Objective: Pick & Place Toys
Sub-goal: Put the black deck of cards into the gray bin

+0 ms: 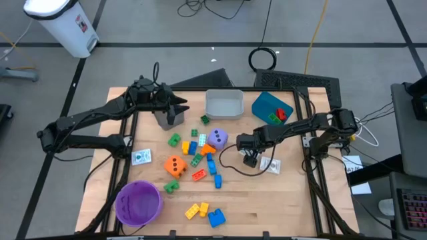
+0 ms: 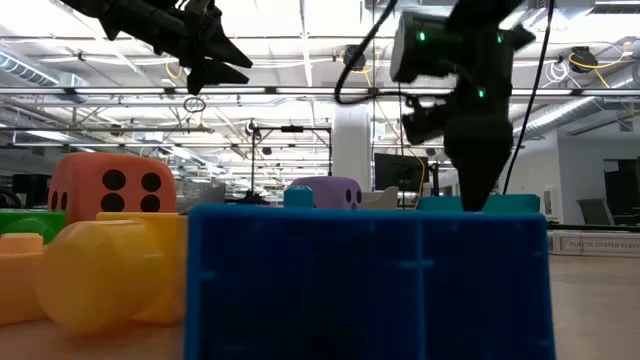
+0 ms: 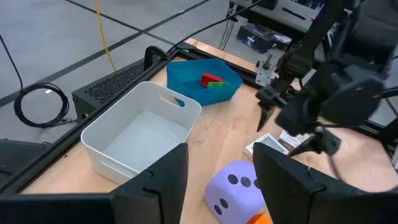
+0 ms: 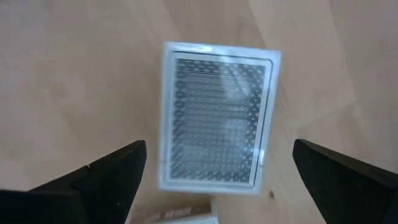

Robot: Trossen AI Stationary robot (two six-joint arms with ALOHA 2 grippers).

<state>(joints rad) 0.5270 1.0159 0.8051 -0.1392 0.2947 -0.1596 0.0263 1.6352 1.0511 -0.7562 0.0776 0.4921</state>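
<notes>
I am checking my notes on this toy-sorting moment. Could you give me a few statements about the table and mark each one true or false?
1. The white bin is full of bricks. False: it is empty.
2. The right gripper is open above a patterned card lying on the table. True.
3. The teal bin holds a red and a green piece. True.
4. The purple die sits inside the purple bowl. False: it stands on the table among the bricks, and the bowl looks empty.
5. The left gripper is clamped on the orange die. False: it hovers near the white bin, holding nothing.
</notes>
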